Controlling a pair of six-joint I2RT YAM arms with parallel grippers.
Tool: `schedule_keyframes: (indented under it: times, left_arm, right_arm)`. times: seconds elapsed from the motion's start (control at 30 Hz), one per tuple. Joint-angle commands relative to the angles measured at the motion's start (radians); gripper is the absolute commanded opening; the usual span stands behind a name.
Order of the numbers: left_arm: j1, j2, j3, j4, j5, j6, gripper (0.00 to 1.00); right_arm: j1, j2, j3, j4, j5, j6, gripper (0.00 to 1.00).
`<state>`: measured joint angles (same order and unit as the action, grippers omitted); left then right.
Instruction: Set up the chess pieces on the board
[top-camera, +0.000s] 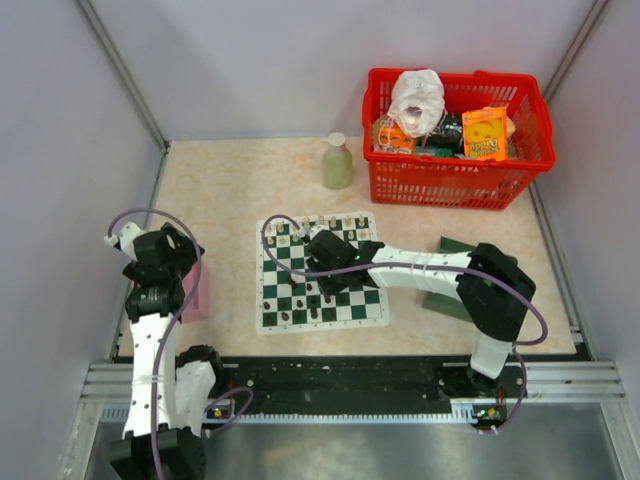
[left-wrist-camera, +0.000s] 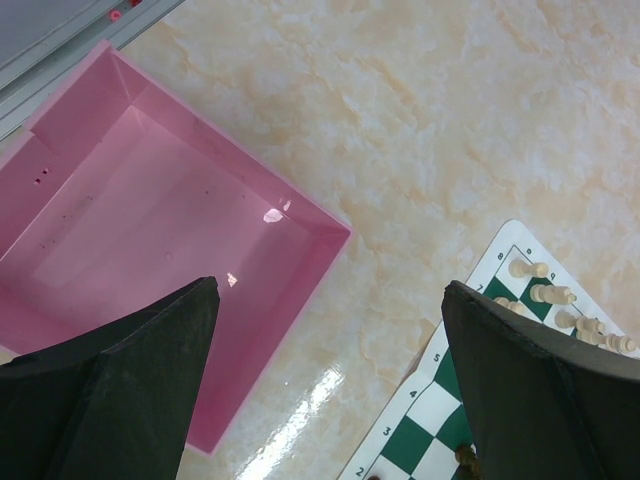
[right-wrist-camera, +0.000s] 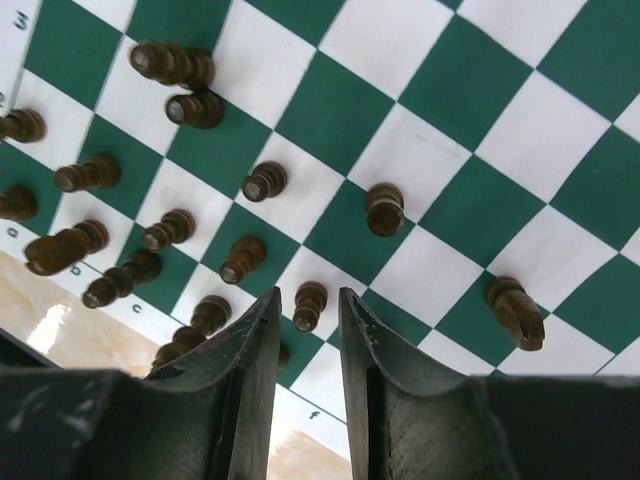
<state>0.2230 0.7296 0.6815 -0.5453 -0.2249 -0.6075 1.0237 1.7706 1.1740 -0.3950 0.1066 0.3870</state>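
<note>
The green-and-white board (top-camera: 350, 300) lies mid-table. Cream pieces (top-camera: 300, 228) stand along its far edge, dark pieces (top-camera: 300, 313) along its near edge. My right gripper (top-camera: 318, 250) hangs over the board. In the right wrist view it (right-wrist-camera: 308, 300) is narrowly open, its fingers either side of an upright dark pawn (right-wrist-camera: 309, 308) with gaps on both sides. Several other dark pieces (right-wrist-camera: 170, 65) stand on the board (right-wrist-camera: 440, 80). My left gripper (left-wrist-camera: 330, 300) is wide open and empty, left of the board (left-wrist-camera: 420, 420), whose cream pieces (left-wrist-camera: 540, 292) show.
A pink tray (left-wrist-camera: 150, 220) sits under my left gripper (top-camera: 165, 250) at the table's left edge. A dark green tray (top-camera: 445, 245) lies under the right arm. A red basket (top-camera: 455, 170) of goods and a pale bottle (top-camera: 337, 162) stand at the back.
</note>
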Motion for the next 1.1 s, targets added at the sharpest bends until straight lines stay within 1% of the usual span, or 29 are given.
schedule_keyframes:
  times: [0.0,0.23,0.27,0.33,0.4,0.57,0.87,1.07]
  left_arm:
    - [0.007,-0.001,-0.011,0.048,-0.002,-0.001,0.99]
    - [0.007,0.005,-0.016,0.051,-0.007,0.002,0.99]
    - [0.006,0.007,-0.013,0.051,-0.005,0.002,0.99]
    - [0.007,0.005,-0.011,0.05,-0.005,0.003,0.99]
    - [0.007,0.005,-0.013,0.048,-0.008,0.003,0.99]
    - [0.007,0.005,-0.01,0.045,-0.011,0.006,0.99]
    - [0.007,0.013,-0.01,0.05,-0.01,0.009,0.99]
    - [0.009,0.001,-0.007,0.05,0.001,0.005,0.99]
  right_arm:
    - [-0.002,-0.002,0.087,0.021,-0.018,-0.017,0.3]
    - [-0.001,0.059,0.183,0.022,-0.057,-0.036,0.33]
    - [-0.001,0.072,0.2,0.022,-0.067,-0.037,0.35]
    - [-0.001,0.101,0.239,0.022,-0.079,-0.036,0.43]
    - [-0.002,0.133,0.274,0.022,-0.094,-0.039,0.45]
    - [-0.001,0.194,0.351,0.012,-0.099,-0.051,0.45]
    - [0.007,0.269,0.434,-0.005,-0.13,-0.053,0.48]
    - [0.018,0.305,0.455,-0.015,-0.117,-0.054,0.46]
